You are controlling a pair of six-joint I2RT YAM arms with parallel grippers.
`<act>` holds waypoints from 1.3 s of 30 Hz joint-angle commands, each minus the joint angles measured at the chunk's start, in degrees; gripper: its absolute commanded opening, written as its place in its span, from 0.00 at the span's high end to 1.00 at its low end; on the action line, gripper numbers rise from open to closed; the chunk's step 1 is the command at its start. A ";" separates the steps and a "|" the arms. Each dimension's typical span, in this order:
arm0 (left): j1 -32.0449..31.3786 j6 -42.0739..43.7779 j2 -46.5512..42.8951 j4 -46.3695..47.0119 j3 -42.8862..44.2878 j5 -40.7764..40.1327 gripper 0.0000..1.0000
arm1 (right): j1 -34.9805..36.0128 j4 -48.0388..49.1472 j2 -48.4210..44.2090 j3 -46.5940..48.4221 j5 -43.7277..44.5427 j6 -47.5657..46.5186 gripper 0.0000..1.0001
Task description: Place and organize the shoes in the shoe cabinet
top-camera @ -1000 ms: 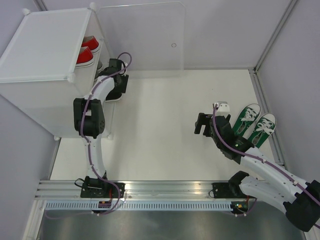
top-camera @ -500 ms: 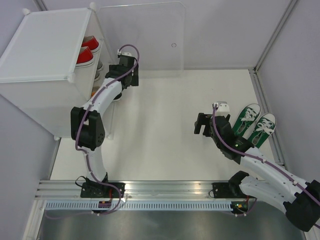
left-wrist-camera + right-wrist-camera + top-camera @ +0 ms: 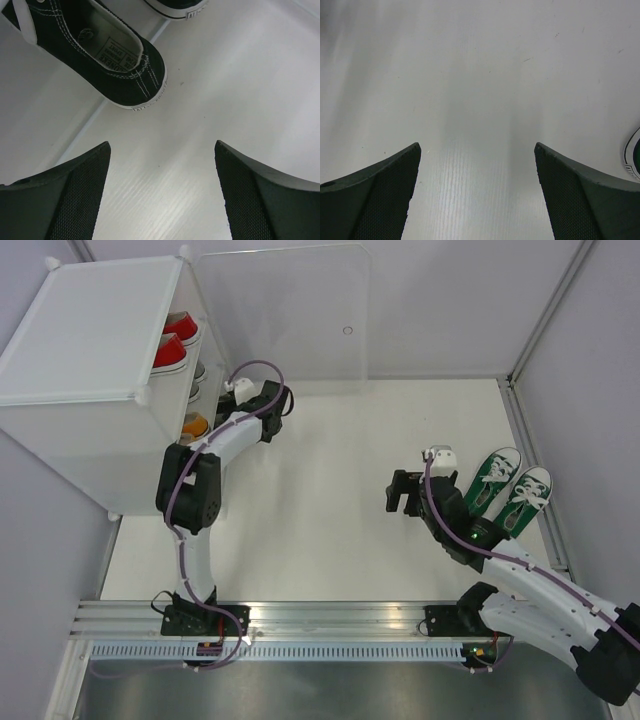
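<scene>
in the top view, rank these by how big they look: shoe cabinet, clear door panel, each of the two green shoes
1. shoe cabinet: largest, though its top sits nearer the camera, which adds to its look.
2. clear door panel.
3. inner green shoe and outer green shoe: they look alike, so no ranking between them.

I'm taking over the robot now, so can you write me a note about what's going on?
Left end effector: open, empty, by the shoe cabinet front, facing a black shoe.
Right end effector: open, empty, beside the green shoes.
Done: red shoes and an orange shoe sit in the cabinet.
Left: green pair waits on the table, right side.
</scene>
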 commanded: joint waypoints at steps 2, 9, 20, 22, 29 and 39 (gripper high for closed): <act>2.05 -11.07 1.85 0.48 0.71 -4.10 0.12 | 1.84 2.43 -1.65 -0.14 2.84 -0.95 0.02; 4.86 -12.14 5.63 0.30 3.60 -5.58 0.12 | 4.39 2.96 -2.36 -0.40 4.86 -1.48 0.02; 7.94 -6.61 9.59 0.04 8.10 -8.12 0.44 | 5.36 3.22 -2.89 -0.58 5.65 -1.56 0.02; 8.38 -6.33 9.50 -0.05 8.62 -7.70 0.48 | 5.36 3.22 -2.71 -0.67 5.57 -1.56 0.02; 9.17 -6.68 9.33 -0.40 9.85 -6.74 0.50 | 5.44 3.13 -2.62 -0.49 5.57 -1.65 0.02; 8.92 -3.27 6.88 -1.19 9.06 1.15 0.18 | 5.36 3.48 -2.80 -0.67 4.87 -1.56 0.02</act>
